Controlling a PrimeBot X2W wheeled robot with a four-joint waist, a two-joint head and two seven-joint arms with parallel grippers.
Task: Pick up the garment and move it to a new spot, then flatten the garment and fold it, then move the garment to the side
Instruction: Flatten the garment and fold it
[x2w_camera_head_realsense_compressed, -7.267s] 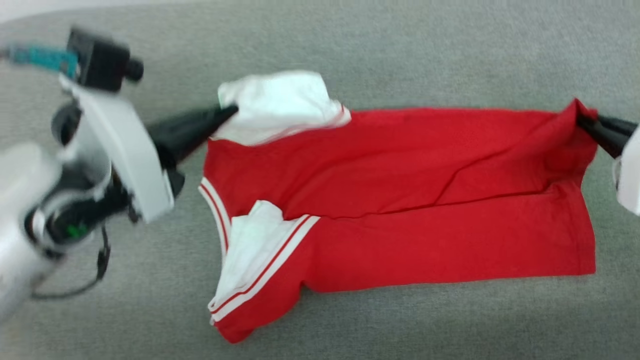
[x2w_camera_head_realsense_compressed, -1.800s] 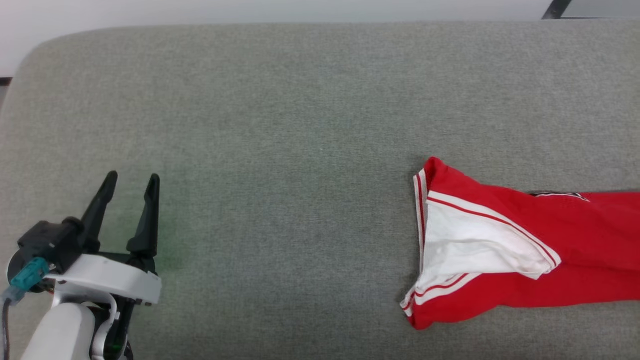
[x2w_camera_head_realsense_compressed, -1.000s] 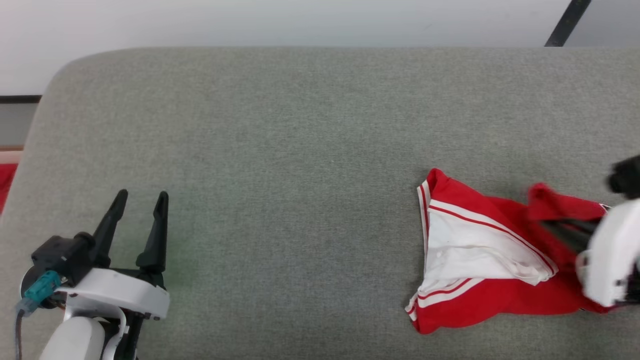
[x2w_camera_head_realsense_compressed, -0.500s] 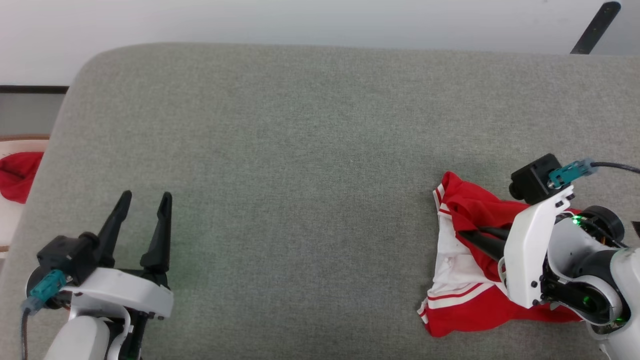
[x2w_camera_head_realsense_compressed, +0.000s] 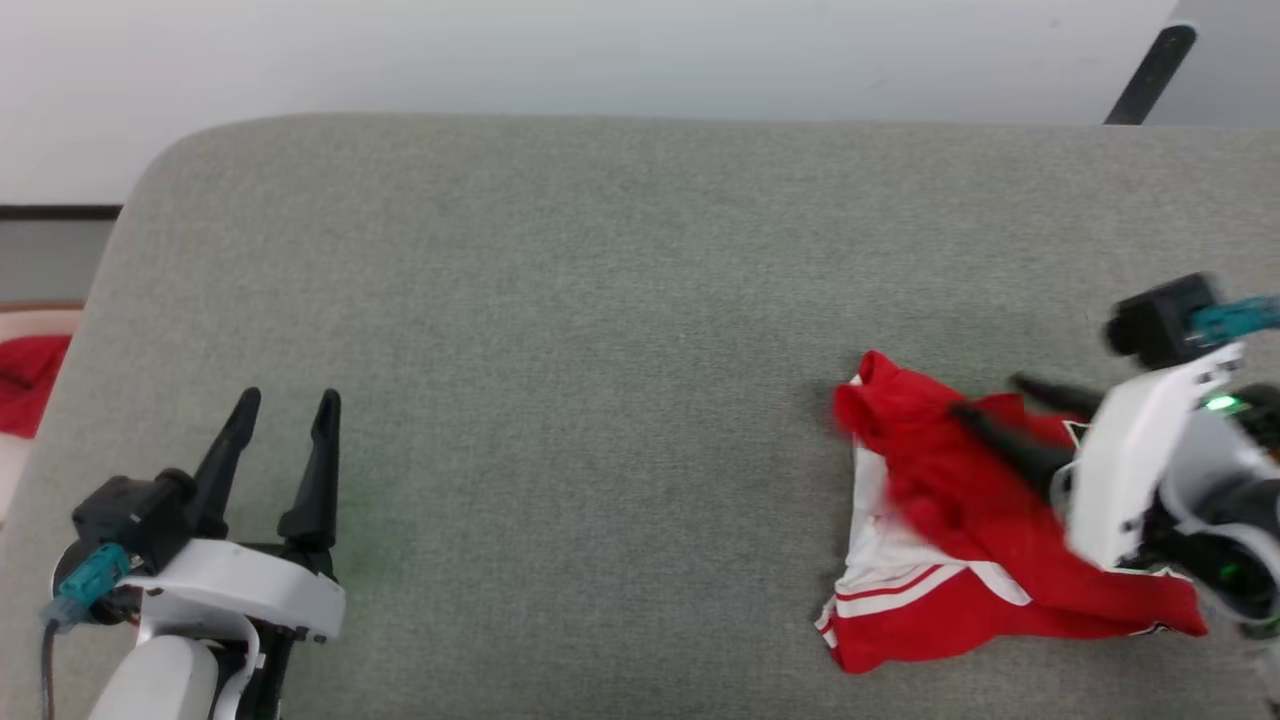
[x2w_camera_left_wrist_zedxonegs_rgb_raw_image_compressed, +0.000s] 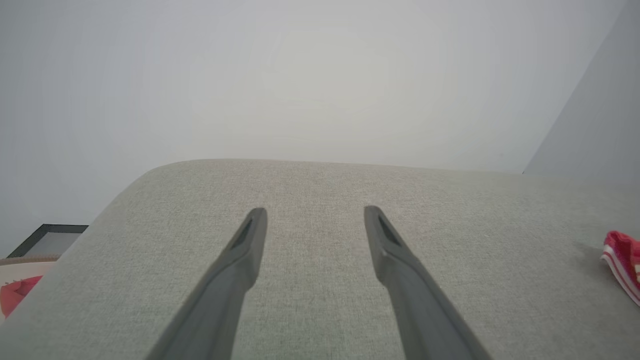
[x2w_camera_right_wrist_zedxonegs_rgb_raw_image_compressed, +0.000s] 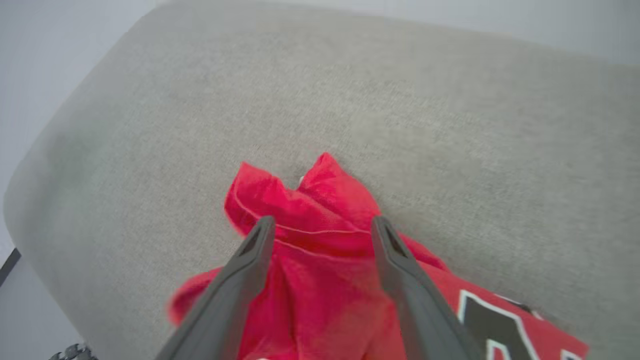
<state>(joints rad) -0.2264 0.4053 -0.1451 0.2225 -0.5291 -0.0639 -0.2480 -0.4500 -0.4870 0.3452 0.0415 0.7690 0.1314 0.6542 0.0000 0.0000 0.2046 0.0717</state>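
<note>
- Padded grey fabric surface (x2w_camera_head_realsense_compressed: 600, 330) with a rounded corner at 10 o'clock in the head view; pale wall beyond it.
- Red jersey T-shirt with white sleeves and red-white striped bands, the garment (x2w_camera_head_realsense_compressed: 960, 500), lies bunched on the grey surface at about 4 o'clock in the head view. Red body cloth is heaped over the white sleeve. A striped band shows along the heap's 7 o'clock edge.
- Right gripper (x2w_camera_head_realsense_compressed: 988, 394), two long dark fingers on a white wrist, comes in from 3 o'clock, tips pointing toward 10 o'clock over the heap.
- Right wrist view: right gripper (x2w_camera_right_wrist_zedxonegs_rgb_raw_image_compressed: 323, 220) fingers spread wide, nothing pinched. The garment (x2w_camera_right_wrist_zedxonegs_rgb_raw_image_compressed: 320, 270) lies under and between them, a peaked fold just past the tips at 12 o'clock. Black, white-edged lettering (x2w_camera_right_wrist_zedxonegs_rgb_raw_image_compressed: 490, 320) shows on the cloth at 4 o'clock. This picture is blurred.
- Left gripper (x2w_camera_head_realsense_compressed: 290, 395) sits at 8 o'clock in the head view, well apart from the garment, fingers pointing to 12 o'clock.
- Left wrist view: left gripper (x2w_camera_left_wrist_zedxonegs_rgb_raw_image_compressed: 316, 211) fingers spread wide and empty above bare grey surface (x2w_camera_left_wrist_zedxonegs_rgb_raw_image_compressed: 320, 180). A striped edge of the garment (x2w_camera_left_wrist_zedxonegs_rgb_raw_image_compressed: 622, 257) shows at 3 to 4 o'clock.
- Small plain red cloth (x2w_camera_head_realsense_compressed: 30, 380) lies off the grey surface at 9 o'clock in the head view, and at 8 o'clock in the left wrist view (x2w_camera_left_wrist_zedxonegs_rgb_raw_image_compressed: 15, 295).
- Dark slanted bar (x2w_camera_head_realsense_compressed: 1150, 75) at 1 o'clock against the wall.
</note>
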